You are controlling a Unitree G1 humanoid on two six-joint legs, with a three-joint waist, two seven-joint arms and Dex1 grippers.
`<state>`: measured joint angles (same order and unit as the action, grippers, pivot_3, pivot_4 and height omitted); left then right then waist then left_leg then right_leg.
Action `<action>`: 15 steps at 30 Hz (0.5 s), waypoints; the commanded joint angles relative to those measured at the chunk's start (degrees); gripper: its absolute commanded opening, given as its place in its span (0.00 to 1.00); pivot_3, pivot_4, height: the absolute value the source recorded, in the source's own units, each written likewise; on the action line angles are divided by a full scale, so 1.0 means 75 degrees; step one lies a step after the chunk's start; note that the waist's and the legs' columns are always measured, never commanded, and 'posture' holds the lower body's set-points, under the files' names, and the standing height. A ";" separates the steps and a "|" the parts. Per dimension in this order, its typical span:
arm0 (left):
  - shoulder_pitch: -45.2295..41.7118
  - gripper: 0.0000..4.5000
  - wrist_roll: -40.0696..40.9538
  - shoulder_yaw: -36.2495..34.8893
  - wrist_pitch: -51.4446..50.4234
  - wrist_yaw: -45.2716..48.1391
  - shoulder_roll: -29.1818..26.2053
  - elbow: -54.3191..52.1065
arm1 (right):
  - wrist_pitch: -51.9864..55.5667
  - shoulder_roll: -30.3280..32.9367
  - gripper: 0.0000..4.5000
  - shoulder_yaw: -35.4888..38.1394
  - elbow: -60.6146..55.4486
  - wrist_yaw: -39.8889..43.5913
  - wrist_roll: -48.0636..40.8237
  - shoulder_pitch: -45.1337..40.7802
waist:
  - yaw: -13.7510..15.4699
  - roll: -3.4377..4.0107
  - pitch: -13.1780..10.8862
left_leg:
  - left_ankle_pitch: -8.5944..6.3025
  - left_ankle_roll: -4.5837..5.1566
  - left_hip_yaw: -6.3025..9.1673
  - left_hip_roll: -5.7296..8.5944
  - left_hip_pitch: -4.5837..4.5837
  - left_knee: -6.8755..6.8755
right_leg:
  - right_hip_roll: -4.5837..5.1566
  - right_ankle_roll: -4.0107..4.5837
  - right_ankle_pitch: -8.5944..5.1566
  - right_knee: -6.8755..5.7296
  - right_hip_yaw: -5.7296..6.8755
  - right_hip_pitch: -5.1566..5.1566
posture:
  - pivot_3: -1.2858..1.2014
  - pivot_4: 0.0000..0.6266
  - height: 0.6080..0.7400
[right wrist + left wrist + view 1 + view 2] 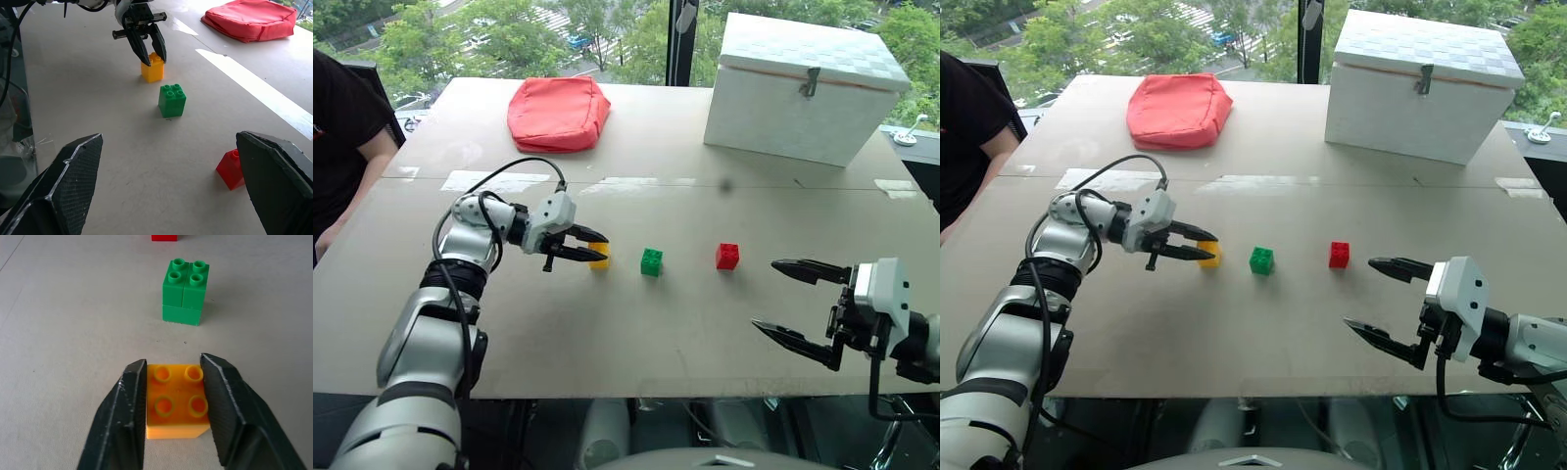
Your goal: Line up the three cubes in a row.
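Three small studded plastic cubes, yellow-orange, green, red, already roughly in a row on grey worktop. Left claw straddling yellow-orange cube, grip unclear; right claw wide open, empty. Risk: dragging yellow-orange cube askew on withdrawal.

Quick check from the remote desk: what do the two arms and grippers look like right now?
Both arms have silver-grey shells with black joints. Each gripper, left and right, has a white housing and two black tapered fingers with finely textured pads. A black cable loops over the left wrist; another hangs by the right wrist.
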<state>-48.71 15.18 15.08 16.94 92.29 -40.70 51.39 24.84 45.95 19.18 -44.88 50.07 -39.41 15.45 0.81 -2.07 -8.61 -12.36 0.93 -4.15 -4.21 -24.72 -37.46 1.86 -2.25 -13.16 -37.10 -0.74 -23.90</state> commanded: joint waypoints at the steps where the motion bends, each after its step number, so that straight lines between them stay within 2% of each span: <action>1: -0.0150 0.72 -0.0093 -0.0285 0.0236 0.0029 0.0050 0.0101 | -0.0032 0.0116 1.00 0.0375 -0.0189 0.0041 -0.0114 0.0098 | -0.0001 0.0000 0.0000 | 0.0000 0.0000 0.0001 0.0000 0.0000 -0.0001 | 0.0000 0.0000 0.0000 0.0000 0.0001 0.0001 | 0.52 0.24 1.00; 3: -0.0070 0.93 -0.0021 -0.0415 0.0074 0.0029 0.0047 0.0014 | -0.0049 0.0144 1.00 0.0412 -0.0150 0.0073 -0.0113 0.0126 | -0.0002 0.0000 0.0000 | 0.0000 0.0000 0.0000 0.0000 -0.0001 -0.0004 | 0.0001 -0.0001 0.0000 0.0000 0.0000 0.0002 | 0.52 0.24 1.00; 4: 0.0041 0.99 0.0085 -0.0482 -0.0085 0.0029 -0.0039 -0.0168 | -0.0049 0.0164 1.00 0.0442 -0.0120 0.0095 -0.0120 0.0126 | -0.0003 0.0000 0.0000 | 0.0000 0.0000 0.0001 0.0000 0.0000 -0.0005 | 0.0000 -0.0001 0.0000 0.0000 0.0000 0.0003 | 0.52 0.24 1.00; 9: 0.0804 0.99 0.0522 -0.1299 -0.1123 -0.0271 -0.0412 -0.1477 | -0.0136 0.0201 1.00 0.0603 0.0133 0.0305 -0.0098 0.0179 | -0.0027 0.0000 0.0000 | 0.0000 0.0000 0.0003 -0.0001 0.0003 -0.0005 | 0.0000 -0.0003 0.0002 -0.0005 0.0000 0.0004 | 0.52 0.24 1.00; 12: 0.2279 0.99 0.1191 -0.2282 -0.2587 -0.1395 -0.0834 -0.3711 | -0.0309 0.0196 1.00 0.0756 0.0455 0.0524 0.0100 0.0381 | -0.0123 0.0002 0.0001 | 0.0000 -0.0001 0.0000 -0.0004 0.0008 -0.0002 | 0.0001 -0.0005 0.0003 -0.0006 -0.0008 0.0003 | 0.52 0.24 1.00; 15: 0.4347 0.99 0.2094 -0.3626 -0.4569 -0.2952 -0.1060 -0.6314 | -0.0546 0.0168 1.00 0.1063 0.0873 0.0747 0.0346 0.0702 | -0.0153 0.0005 0.0001 | 0.0000 -0.0001 0.0007 -0.0011 0.0011 0.0002 | 0.0012 -0.0019 0.0004 -0.0008 -0.0003 0.0007 | 0.52 0.24 1.00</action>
<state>-24.28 24.36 -3.87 -5.79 79.34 -47.21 19.61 23.18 47.11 23.65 -39.88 53.91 -38.06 19.39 -0.34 -2.04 -8.60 -12.36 0.92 -4.09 -4.29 -24.64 -37.45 1.95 -2.40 -13.13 -37.16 -0.75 -23.85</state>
